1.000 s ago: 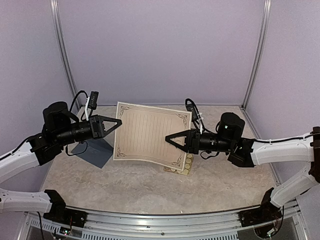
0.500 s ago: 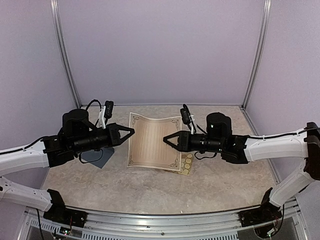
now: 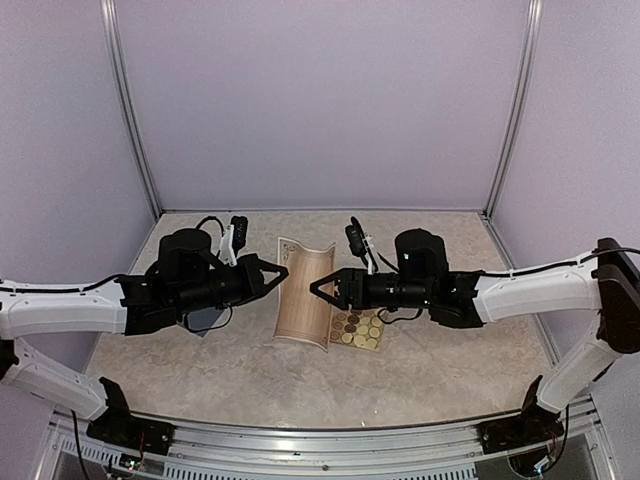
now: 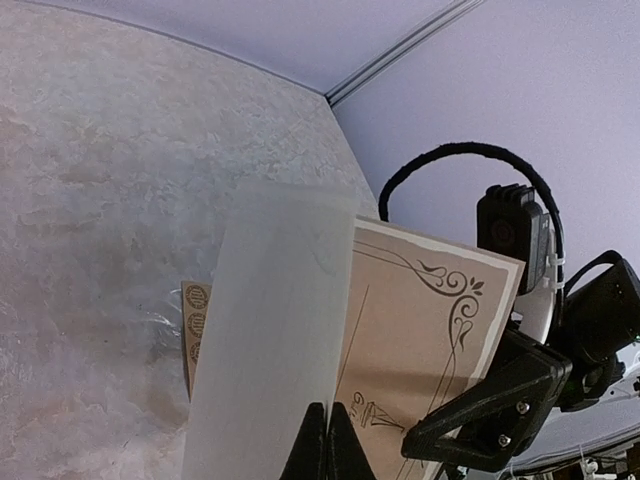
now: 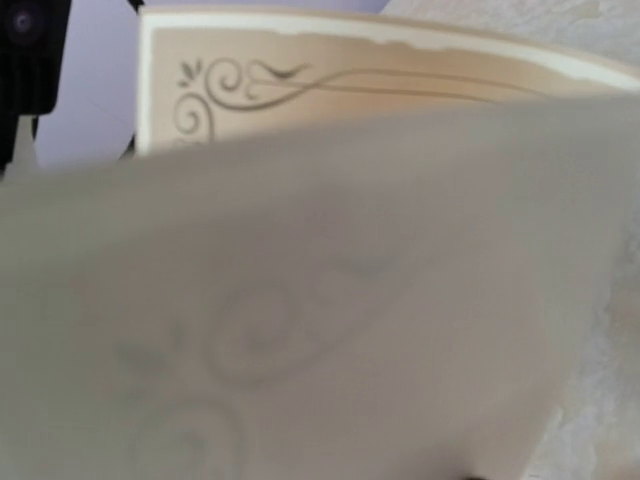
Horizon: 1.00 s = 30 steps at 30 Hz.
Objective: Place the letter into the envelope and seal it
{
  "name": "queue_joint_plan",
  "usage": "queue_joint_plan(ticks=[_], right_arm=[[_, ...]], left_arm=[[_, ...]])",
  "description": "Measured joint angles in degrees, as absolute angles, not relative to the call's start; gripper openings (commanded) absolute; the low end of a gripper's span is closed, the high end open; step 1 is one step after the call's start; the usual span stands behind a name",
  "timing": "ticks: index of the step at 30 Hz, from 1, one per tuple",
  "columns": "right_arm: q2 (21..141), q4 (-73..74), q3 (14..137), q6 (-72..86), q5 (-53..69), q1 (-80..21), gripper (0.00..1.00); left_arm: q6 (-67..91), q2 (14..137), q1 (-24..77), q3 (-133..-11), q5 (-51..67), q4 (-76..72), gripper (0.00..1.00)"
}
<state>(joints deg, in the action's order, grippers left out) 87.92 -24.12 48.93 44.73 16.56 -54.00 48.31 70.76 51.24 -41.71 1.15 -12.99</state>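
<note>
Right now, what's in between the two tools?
The letter, bent into a curve, is between the left tool and the right tool. The top view shows it best.

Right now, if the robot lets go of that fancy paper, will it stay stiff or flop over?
Probably floppy: the letter curves into a deep bend between the two arms. It seems thin and light: its dark border shows faintly through the back, and the left gripper pinches just one edge. With no sharp crease showing, it may spring open.
</note>
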Motion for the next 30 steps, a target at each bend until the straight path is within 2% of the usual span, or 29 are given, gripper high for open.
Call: queue_joint_plan(ticks=[11,30], right_arm=[[92.9,-20.1,53.7,44.6,16.2,-55.3,0.69],[100.5,-11.4,59.4,45.0,12.9,-57.1,0.72]], left_arm=[[51.5,76.4,52.2,-41.7,0.1,-17.1,0.0],[54.0,84.5,53.8,-41.7,-3.1,-20.6,0.0]])
